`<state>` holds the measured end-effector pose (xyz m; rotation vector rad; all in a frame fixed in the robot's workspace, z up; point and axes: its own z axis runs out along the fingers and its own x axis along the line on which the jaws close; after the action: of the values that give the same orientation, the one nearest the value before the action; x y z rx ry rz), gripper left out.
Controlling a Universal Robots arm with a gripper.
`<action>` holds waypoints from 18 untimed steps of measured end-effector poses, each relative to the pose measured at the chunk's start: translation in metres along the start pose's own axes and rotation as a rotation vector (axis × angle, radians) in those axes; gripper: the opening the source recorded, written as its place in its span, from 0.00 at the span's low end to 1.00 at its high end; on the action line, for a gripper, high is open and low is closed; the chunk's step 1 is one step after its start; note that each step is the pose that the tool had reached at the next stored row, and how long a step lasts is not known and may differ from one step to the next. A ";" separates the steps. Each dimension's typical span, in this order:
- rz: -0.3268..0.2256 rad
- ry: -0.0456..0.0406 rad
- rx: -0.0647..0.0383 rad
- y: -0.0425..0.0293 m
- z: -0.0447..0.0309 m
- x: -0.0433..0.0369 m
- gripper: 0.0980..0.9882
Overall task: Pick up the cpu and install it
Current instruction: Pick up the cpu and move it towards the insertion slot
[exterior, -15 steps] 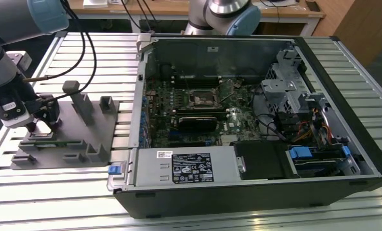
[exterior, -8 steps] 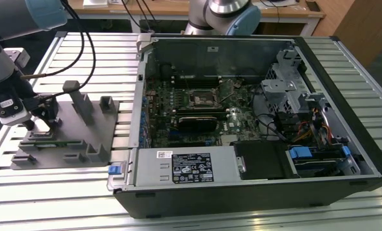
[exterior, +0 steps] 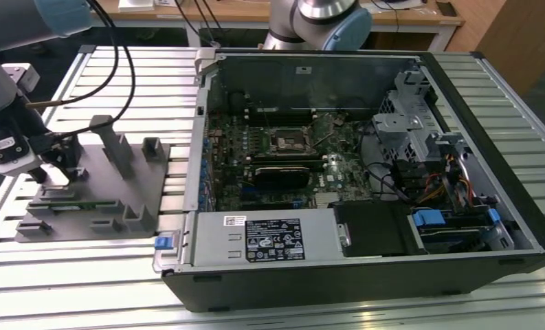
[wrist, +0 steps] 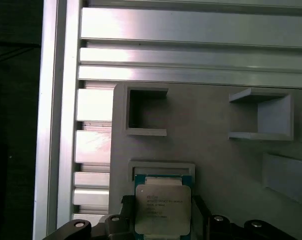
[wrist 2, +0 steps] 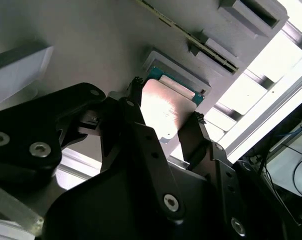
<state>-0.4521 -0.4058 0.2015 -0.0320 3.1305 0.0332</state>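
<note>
The pick-up step is in hand: the hand (wrist 2: 167, 100) is gripping the cpu (wrist: 162, 207), its fingers (wrist 2: 195, 132) pressing two opposite edges. The chip is sitting between the fingertips, over the grey holder's (wrist: 216, 115) pocket. Freeing it is, I judge, calling for a level, straight lift.

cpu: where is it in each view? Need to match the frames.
Exterior view: hidden under the gripper at the grey holder plate, the exterior view's left.
Second wrist view: cpu clamped between the black fingers.
First wrist view: cpu at the plate's framed pocket.
Shared landmark: grey holder plate.
</note>
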 end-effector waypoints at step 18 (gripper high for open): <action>0.000 -0.0003 -0.011 0.0002 -0.0122 -0.0002 0.50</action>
<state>-0.4520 -0.4059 0.2137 -0.0320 3.1301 0.0497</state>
